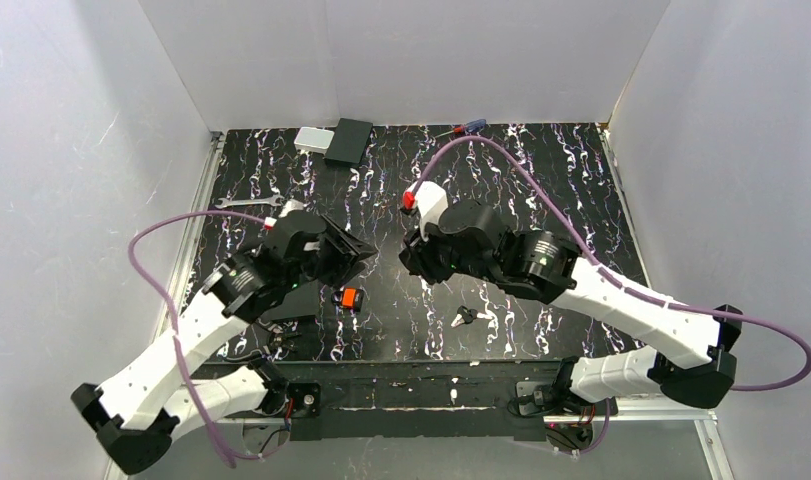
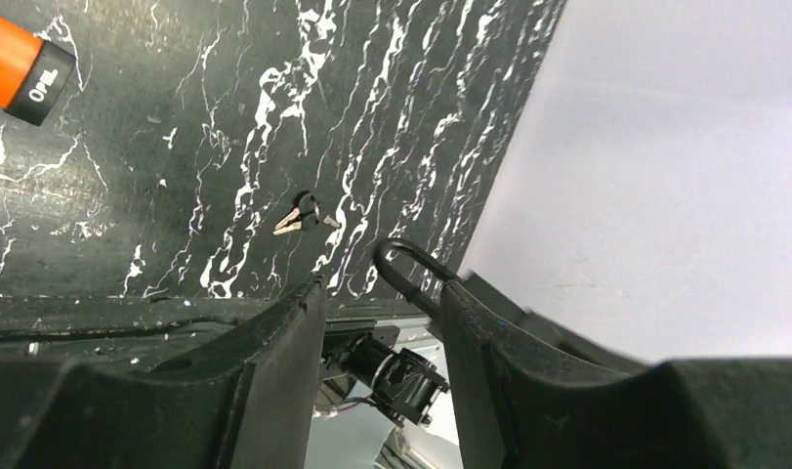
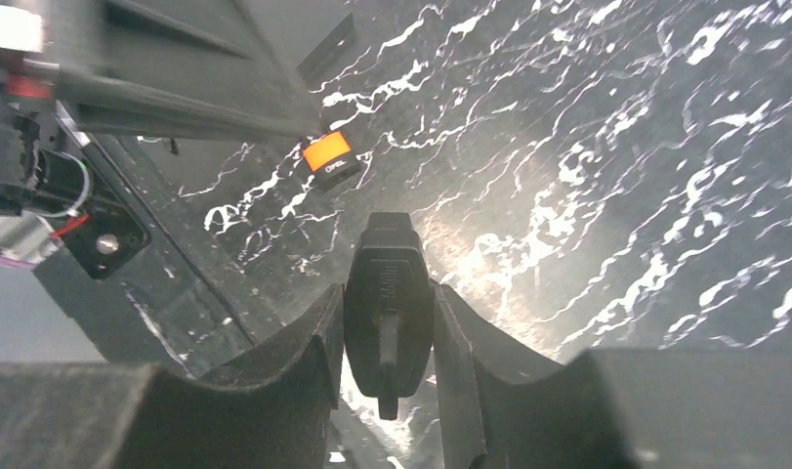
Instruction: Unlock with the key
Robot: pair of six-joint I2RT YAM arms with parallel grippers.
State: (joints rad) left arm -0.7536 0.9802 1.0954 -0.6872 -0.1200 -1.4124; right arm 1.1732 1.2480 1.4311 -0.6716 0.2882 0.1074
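Note:
The key (image 1: 466, 317), tiny with a dark head and silvery blade, lies flat on the marbled table near the front edge. In the left wrist view the key (image 2: 299, 213) is beyond my fingertips, untouched. My left gripper (image 2: 384, 288) is open, with only the arm base showing through the gap. A thin black loop (image 2: 403, 266) curves out beside its right finger; what it belongs to is unclear. My right gripper (image 3: 387, 293) is shut on a black padlock (image 3: 387, 303), held off the table. From above, the left gripper (image 1: 353, 250) and right gripper (image 1: 413, 262) face each other mid-table.
A small orange block (image 1: 351, 298) lies in front of the left gripper. It is also in the left wrist view (image 2: 20, 63) and the right wrist view (image 3: 330, 154). A silver wrench (image 1: 246, 203) sits at the left. At the back are a black box (image 1: 349, 140), a white box (image 1: 311, 138) and a screwdriver (image 1: 463, 127).

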